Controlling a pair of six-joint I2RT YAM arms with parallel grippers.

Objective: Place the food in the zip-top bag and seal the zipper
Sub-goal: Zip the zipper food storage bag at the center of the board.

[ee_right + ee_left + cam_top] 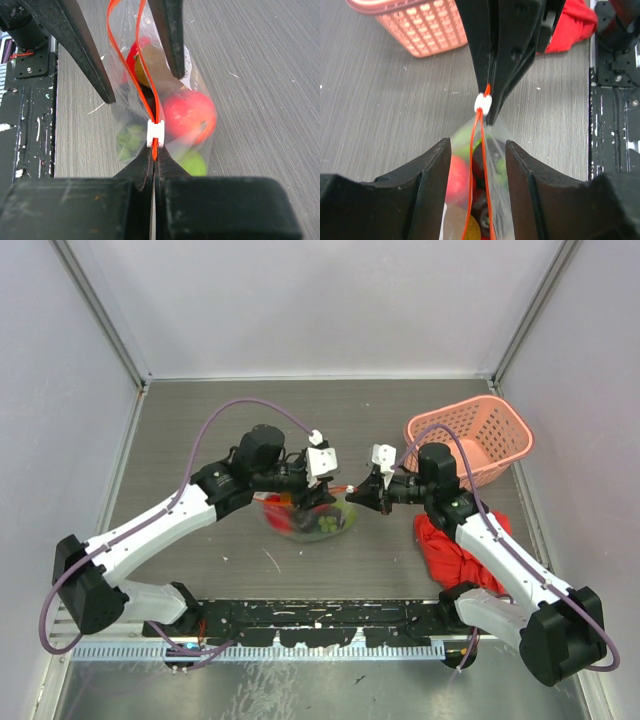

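The clear zip-top bag lies mid-table with the food inside: a red fruit, a green one, a brown-yellow one and green grapes. The zipper, a red-orange strip, stands open as two bands that meet at a white slider. My right gripper is shut on the zipper's end just behind the slider. My left gripper is open; its fingers straddle the bag's open top. In the top view the left gripper and right gripper face each other over the bag.
A pink lattice basket stands at the back right and shows in the left wrist view. A red cloth lies beside the right arm. The black mounting rail runs along the near edge.
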